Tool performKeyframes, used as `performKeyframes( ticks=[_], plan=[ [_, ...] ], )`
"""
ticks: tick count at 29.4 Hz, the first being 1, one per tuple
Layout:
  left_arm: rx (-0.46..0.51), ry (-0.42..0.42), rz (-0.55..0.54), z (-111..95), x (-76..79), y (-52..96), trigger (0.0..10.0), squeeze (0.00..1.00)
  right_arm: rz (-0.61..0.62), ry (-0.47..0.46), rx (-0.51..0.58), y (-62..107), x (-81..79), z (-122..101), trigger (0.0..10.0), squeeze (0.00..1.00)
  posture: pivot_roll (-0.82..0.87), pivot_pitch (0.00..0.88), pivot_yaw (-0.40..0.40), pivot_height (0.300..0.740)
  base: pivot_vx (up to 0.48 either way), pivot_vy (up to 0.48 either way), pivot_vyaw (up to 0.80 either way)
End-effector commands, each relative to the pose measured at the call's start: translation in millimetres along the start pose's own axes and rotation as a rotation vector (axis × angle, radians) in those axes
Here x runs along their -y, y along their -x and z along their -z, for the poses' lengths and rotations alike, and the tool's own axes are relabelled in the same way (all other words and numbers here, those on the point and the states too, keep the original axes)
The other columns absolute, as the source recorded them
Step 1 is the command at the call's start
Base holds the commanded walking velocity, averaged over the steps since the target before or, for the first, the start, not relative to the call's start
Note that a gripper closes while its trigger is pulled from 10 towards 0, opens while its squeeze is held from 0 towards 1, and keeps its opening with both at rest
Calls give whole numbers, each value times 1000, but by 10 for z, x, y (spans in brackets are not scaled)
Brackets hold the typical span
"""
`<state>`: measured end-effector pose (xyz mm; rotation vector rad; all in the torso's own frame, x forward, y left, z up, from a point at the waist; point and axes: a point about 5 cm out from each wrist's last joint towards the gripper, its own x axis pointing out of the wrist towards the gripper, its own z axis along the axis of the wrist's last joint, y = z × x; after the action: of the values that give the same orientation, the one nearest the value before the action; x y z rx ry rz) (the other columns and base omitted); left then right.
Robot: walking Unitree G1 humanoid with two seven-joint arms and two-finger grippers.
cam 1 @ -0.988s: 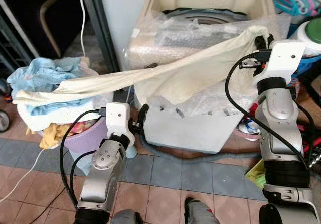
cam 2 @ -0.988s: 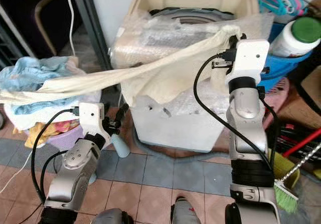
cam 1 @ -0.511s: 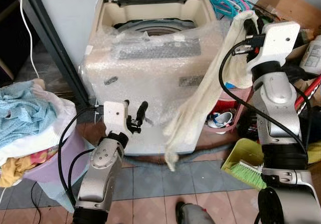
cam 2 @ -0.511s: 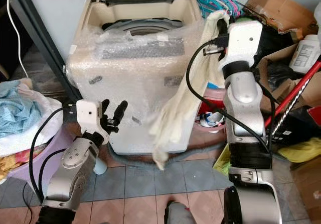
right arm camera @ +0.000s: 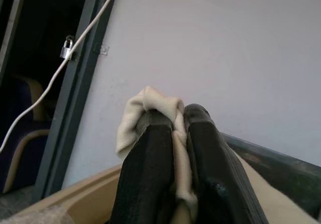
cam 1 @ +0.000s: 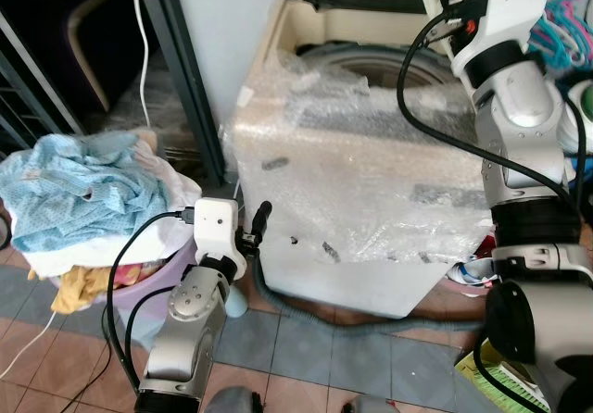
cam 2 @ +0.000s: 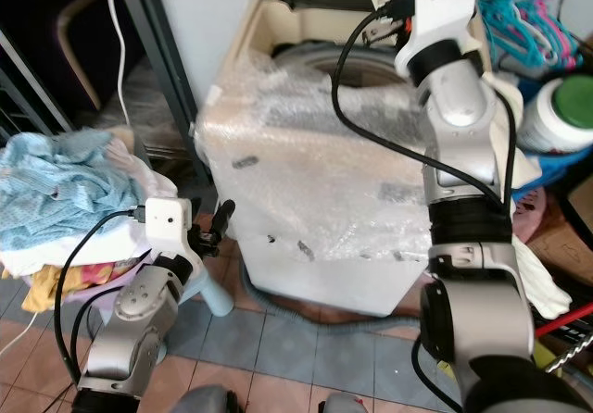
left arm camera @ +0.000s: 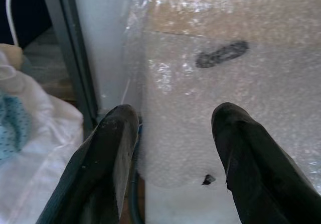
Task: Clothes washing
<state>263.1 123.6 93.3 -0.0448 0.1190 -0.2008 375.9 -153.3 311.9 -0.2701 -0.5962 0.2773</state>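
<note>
A tiled laundry corner, cluttered on both sides, frames a top-loading washing machine (cam 1: 371,200) still wrapped in bubble wrap, its lid up and drum (cam 1: 371,61) open. In the head views, the right arm reaches high over the machine's back edge, while the left gripper (cam 1: 250,232) hangs low by the machine's front corner, holding nothing. To the robot's left sits a purple laundry basket (cam 1: 148,288) heaped with clothes: a blue patterned cloth (cam 1: 83,186) on top, white, yellow and pink pieces beneath. To its right hang turquoise and pink hangers (cam 2: 533,10), with a green-capped white bottle (cam 2: 556,112) beside them; a cream cloth trails behind the right arm there, and it is the garment being loaded.

The left wrist view shows that gripper's two black fingers (left arm camera: 108,163) spread wide and empty, facing the wrapped machine front and the dark door frame (left arm camera: 75,63).

The right wrist view shows the right gripper (right arm camera: 175,133) pinched tight on a fold of cream cloth (right arm camera: 148,108), with the machine's beige rim and grey wall beyond.

The grip takes only a small bunch of fabric, so the cloth could probably slip free, or land outside the drum if the hanging length catches on the bubble wrap or rim.
</note>
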Motion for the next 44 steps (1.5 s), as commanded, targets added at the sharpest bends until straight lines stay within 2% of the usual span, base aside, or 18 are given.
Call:
performKeyframes(
  ticks=[1, 3, 9, 13, 15, 18, 21, 23, 25, 26, 30, 33, 34, 38, 40, 41, 43, 44],
  plan=[
    [-27, -14, -23, 39, -65, 30, 10000, 0, -33, 18, 64, -121, -72, -146, 10000, 0, -25, 65, 42, 740, 431, 0, 456],
    [-39, -22, -29, 49, -75, 33, 10000, 0, -33, 20, 73, -155, -58, -161, 10000, 0, -24, 66, 40, 740, 433, 0, 228],
    [-74, -5, -30, 89, -46, 16, 10000, 0, 39, 45, 67, -345, 161, -248, 10000, 0, -26, 65, 40, 740, 219, 0, 0],
    [-80, -23, -11, 84, -16, -1, 10000, 0, 186, 96, 72, -478, 474, -428, 10000, 0, -20, 61, 40, 740, 0, 0, 0],
    [-83, -25, -12, 86, -18, -4, 10000, 0, 217, 96, 65, -491, 539, -453, 10000, 0, -19, 60, 39, 740, 0, 0, 0],
    [-88, -29, -15, 90, -20, -9, 10000, 0, 255, 82, 29, -502, 623, -448, 10000, 0, -14, 58, 38, 740, 0, 0, 0],
    [-88, -31, -17, 88, -22, -12, 10000, 0, 299, 56, -95, -477, 732, -318, 10000, 0, -14, 57, 34, 740, 0, 0, 0],
    [-89, -31, -17, 88, -19, -15, 10000, 0, 286, 41, -157, -447, 712, -205, 10000, 0, -11, 55, 30, 740, 0, 0, 0],
    [-90, -32, -14, 92, -9, -12, 10000, 0, 225, 39, -238, -387, 595, 2, 10000, 0, -9, 55, 26, 740, 0, 0, 0],
    [-90, -32, -14, 92, -9, -12, 10000, 0, 225, 39, -238, -387, 595, 2, 10000, 0, -9, 55, 26, 740, 0, 0, 0],
    [-101, -35, -7, 100, 13, -6, 10000, 0, 98, 44, -446, -208, 324, 456, 10000, 0, -7, 59, 26, 740, 0, 0, 0],
    [-106, -36, -7, 105, 16, -6, 10000, 0, 79, 35, -474, -152, 261, 552, 10000, 0, -8, 61, 28, 740, 0, 0, 0],
    [-110, -37, -4, 110, 22, -6, 10000, 0, 42, 24, -534, -73, 193, 676, 10000, 0, -11, 63, 28, 740, 0, 0, 0],
    [-121, -39, 3, 123, 36, -10, 10000, 0, -22, 15, -652, 56, 119, 851, 10000, 0, -13, 63, 27, 740, 0, 0, 0],
    [-123, -38, 5, 124, 38, -12, 10000, 0, -39, -17, -670, 90, 108, 884, 10000, 0, -17, 62, 26, 740, 0, 0, 0],
    [-129, -40, 9, 132, 48, -16, 10000, 0, -45, -43, -685, 148, 134, 926, 10000, 1000, -16, 62, 23, 740, 0, 0, 0],
    [-132, -41, 10, 134, 50, -17, 10000, 0, -44, -46, -683, 157, 146, 929, 10000, 1000, -16, 62, 23, 740, 0, 0, 0],
    [-135, -40, 10, 137, 53, -18, 10000, 0, -34, -67, -629, 126, 177, 878, 10000, 1000, -16, 61, 22, 740, 0, 0, 0]
  ],
)
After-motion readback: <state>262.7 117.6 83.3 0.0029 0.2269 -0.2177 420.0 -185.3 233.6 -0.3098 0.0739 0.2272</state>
